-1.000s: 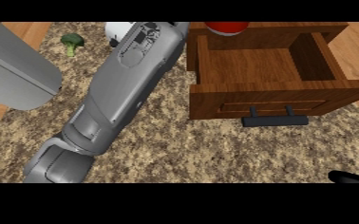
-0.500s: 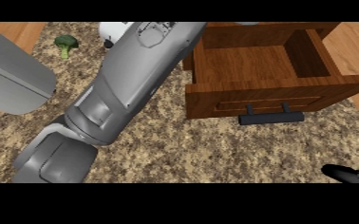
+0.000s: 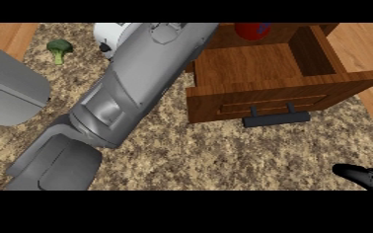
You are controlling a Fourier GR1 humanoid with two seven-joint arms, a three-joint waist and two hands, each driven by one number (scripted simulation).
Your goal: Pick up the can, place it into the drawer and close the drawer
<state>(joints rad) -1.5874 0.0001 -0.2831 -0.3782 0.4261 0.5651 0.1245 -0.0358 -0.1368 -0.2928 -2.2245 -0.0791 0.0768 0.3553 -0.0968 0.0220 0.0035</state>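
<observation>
One can [image 3: 253,30] (red) now sits inside the drawer [image 3: 255,66].

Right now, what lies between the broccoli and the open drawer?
In the head view, the left forearm crosses between broccoli and drawer, partly covering a white object.

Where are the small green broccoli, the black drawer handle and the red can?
Small green broccoli [image 3: 59,48]: head view, on its floret top.
Black drawer handle [image 3: 276,119]: head view, middle of the bar.
Red can [image 3: 253,30]: head view, on its visible red body.
</observation>
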